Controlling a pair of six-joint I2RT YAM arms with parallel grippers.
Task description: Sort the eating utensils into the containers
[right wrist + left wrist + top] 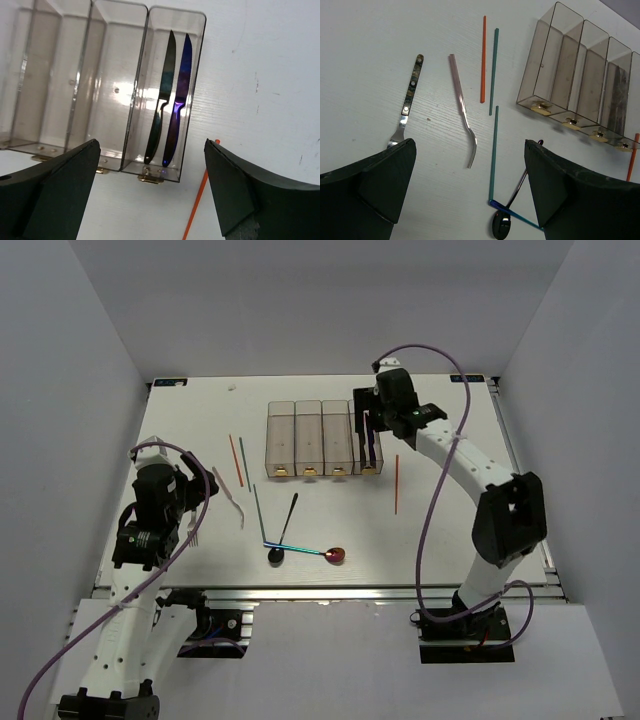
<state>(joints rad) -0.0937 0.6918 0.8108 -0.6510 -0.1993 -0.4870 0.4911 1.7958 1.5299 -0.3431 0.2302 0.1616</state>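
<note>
Four joined clear bins (309, 404) stand at mid-back. In the right wrist view the rightmost bin (151, 55) holds a black knife (163, 100) and a blue knife (178, 107). My right gripper (372, 436) hangs open and empty over that bin's near end (150, 195). A red chopstick (397, 483) lies to the bin's right. My left gripper (200, 502) is open and empty (470, 200) above the table. Below it lie a dark-handled fork (409, 97), a pale fork (462, 107), a red chopstick (483, 59), two green chopsticks (493, 65), a black spoon (502, 223) and an iridescent-red spoon (322, 554).
The three left bins (580, 75) look empty. Grey walls close in the white table (460, 530) on three sides. The loose utensils lie left of and in front of the bins.
</note>
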